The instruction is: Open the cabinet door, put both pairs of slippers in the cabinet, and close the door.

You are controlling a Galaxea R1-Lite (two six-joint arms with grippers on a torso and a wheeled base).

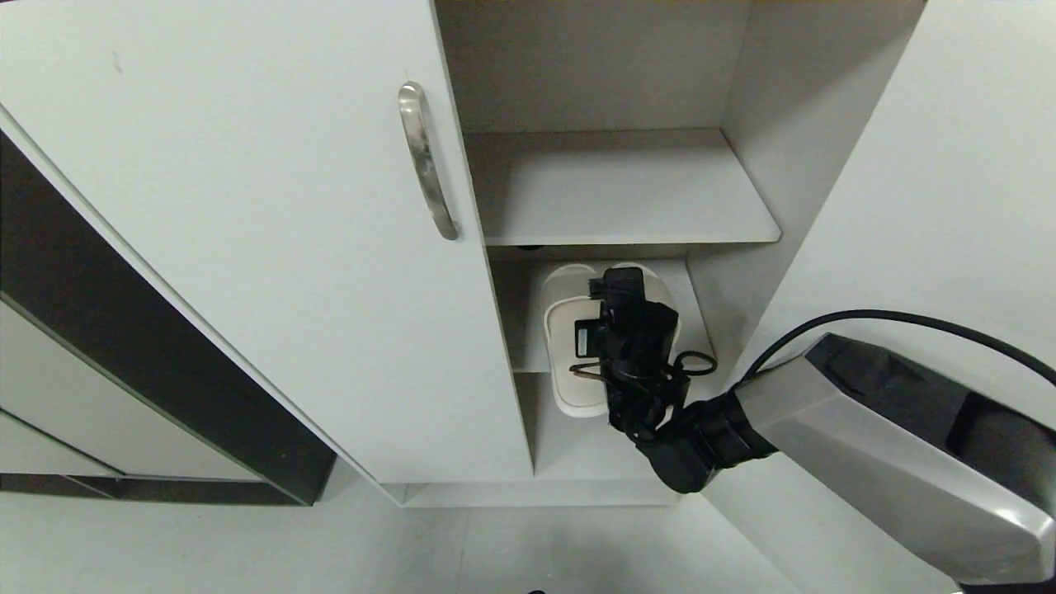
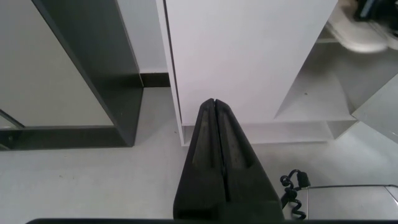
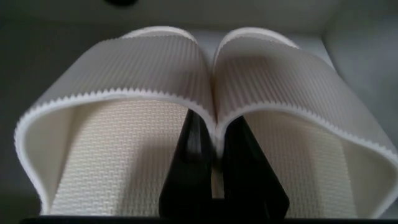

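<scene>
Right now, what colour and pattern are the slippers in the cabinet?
The slippers are cream white with fine ribbing, clearest in the right wrist view.

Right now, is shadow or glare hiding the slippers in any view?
Head view: slippers lie shaded under the shelf, yet readable; glare only on the door handle. Right wrist view: right gripper under the straps is dark, cabinet behind dim. Left wrist view: evenly lit floor.

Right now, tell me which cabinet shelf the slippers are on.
The middle shelf, below the top shelf: the cream slippers lie over it, pinched by the right gripper.
</scene>
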